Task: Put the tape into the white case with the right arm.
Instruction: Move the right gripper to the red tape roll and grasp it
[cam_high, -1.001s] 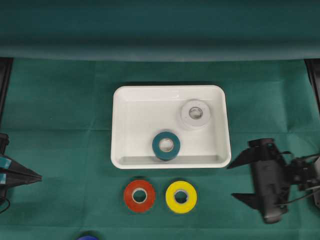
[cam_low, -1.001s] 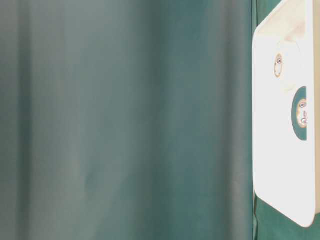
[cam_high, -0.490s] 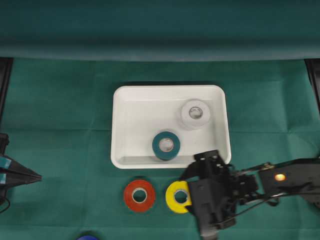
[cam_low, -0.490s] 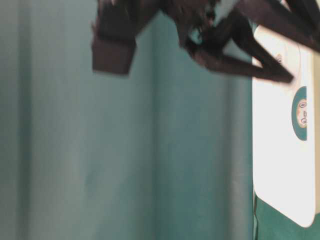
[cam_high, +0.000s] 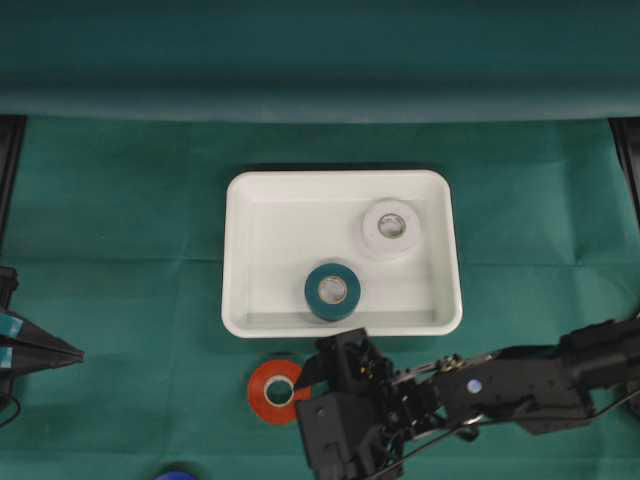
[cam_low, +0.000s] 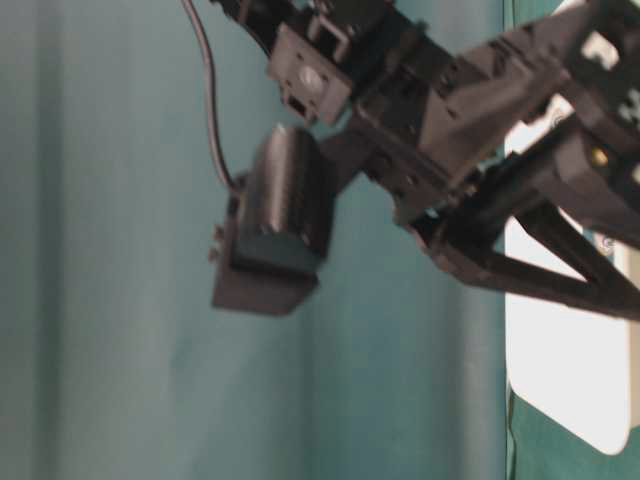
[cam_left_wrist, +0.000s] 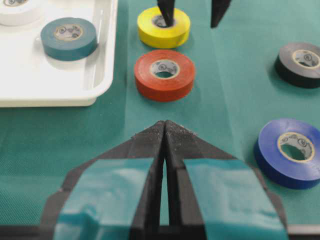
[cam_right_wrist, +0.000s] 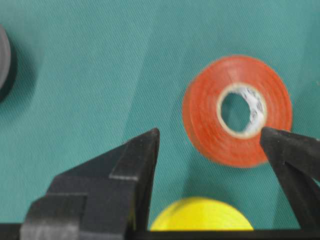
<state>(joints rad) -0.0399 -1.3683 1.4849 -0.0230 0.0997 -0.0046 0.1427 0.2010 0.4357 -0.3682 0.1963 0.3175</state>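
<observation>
The white case holds a white tape roll and a teal tape roll. In front of it on the cloth lie a red tape roll and a yellow tape roll. The all-black right arm reaches in from the right and covers the yellow roll in the overhead view. My right gripper is open and holds nothing. It hangs over the yellow roll, and the red roll lies just beyond its tips. My left gripper is shut and empty, at the far left.
A black tape roll and a blue tape roll lie on the green cloth nearer the front edge. The table-level view is filled by the blurred right arm, with the case's rim at the right.
The right arm has swept from the right side leftward across the front of the case, ending over the yellow roll. Its jaws stayed open. The left gripper has not moved.
</observation>
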